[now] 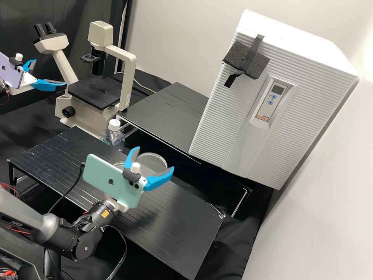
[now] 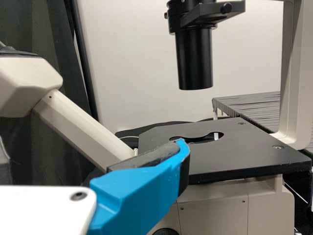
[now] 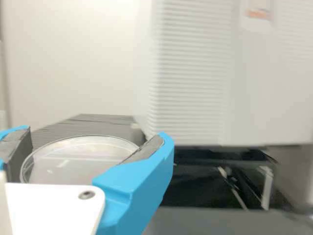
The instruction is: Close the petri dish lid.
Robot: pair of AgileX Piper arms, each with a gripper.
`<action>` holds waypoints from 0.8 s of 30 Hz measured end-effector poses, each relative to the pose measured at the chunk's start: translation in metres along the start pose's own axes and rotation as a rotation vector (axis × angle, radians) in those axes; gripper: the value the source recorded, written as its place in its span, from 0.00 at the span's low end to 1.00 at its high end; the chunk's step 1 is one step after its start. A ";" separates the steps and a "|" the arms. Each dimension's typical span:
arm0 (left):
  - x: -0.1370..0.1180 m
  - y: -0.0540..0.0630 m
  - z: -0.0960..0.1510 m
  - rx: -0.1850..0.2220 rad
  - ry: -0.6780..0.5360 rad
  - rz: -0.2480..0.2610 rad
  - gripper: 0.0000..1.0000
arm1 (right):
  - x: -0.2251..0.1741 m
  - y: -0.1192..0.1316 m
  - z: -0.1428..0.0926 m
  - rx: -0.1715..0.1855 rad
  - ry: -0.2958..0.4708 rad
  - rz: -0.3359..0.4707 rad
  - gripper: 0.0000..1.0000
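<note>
Right of the petri dish base [image 1: 119,163] on the desk [image 1: 167,221] in the high view, seemingly higher: one clear round lid [image 3: 80,156], no long axis, which the right pincer [image 1: 154,160], nearer the base, grips; left pincer [image 1: 50,72], open, stands well apart from the base.

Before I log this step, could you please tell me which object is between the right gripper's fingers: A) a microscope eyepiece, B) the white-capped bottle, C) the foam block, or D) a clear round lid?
D: the right wrist view shows the right gripper with the clear round lid between its fingers.
</note>
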 end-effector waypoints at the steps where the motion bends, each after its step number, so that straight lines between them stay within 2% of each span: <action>1: 0.000 0.000 0.000 0.000 0.000 0.000 1.00 | 0.000 -0.002 -0.003 -0.008 0.020 -0.016 0.00; 8: 0.000 0.000 0.000 0.000 0.000 0.000 1.00 | -0.002 -0.013 -0.018 -0.069 0.115 -0.115 0.00; 15: 0.000 0.000 0.000 0.000 0.000 0.000 1.00 | -0.003 -0.022 -0.020 -0.092 0.148 -0.208 0.00; 19: 0.000 0.000 0.000 0.000 0.000 0.000 1.00 | -0.002 -0.028 -0.019 -0.092 0.161 -0.260 0.00; 24: 0.000 0.000 0.000 0.000 0.000 0.000 1.00 | 0.001 -0.035 -0.016 -0.128 0.175 -0.310 0.00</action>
